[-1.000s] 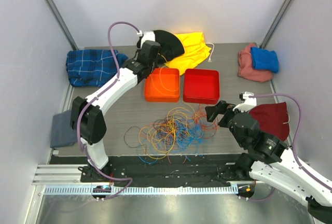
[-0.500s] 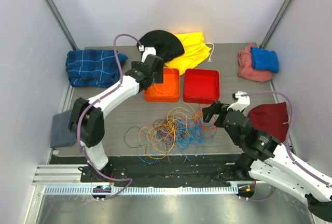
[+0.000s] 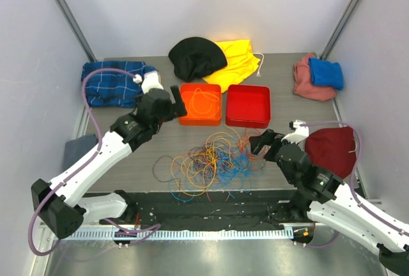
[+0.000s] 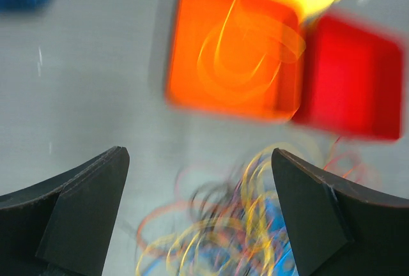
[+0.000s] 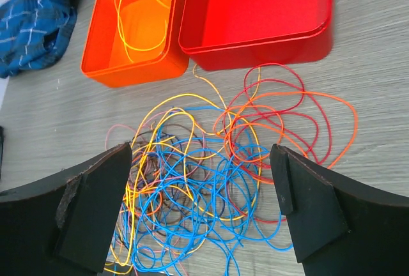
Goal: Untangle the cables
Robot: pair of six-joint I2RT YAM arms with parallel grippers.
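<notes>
The cables [image 3: 211, 160] lie in a loose tangle of blue, yellow, orange, red and dark loops on the table in front of two trays. One yellow cable loop [image 5: 137, 19] lies by itself inside the orange tray [image 3: 183, 120]. My left gripper [image 3: 176, 101] is open and empty, hovering at the orange tray's left edge. Its wrist view is blurred, with the cables [image 4: 238, 225] below the gripper [image 4: 198, 154]. My right gripper [image 3: 259, 143] is open and empty at the right edge of the tangle. In its wrist view the cables [image 5: 204, 180] spread under the gripper [image 5: 199, 150].
A red tray [image 3: 248, 121] stands empty right of the orange tray [image 5: 137, 75]. Cloths ring the table: black [image 3: 195, 55] and yellow [image 3: 238, 62] at the back, blue plaid [image 3: 110, 84] at the left, pink and blue [image 3: 316, 75] at the back right, dark red [image 3: 332, 149] by the right arm.
My left gripper has opened and drawn back from the far side of the orange tray to its left edge. The right gripper has edged closer to the tangle.
</notes>
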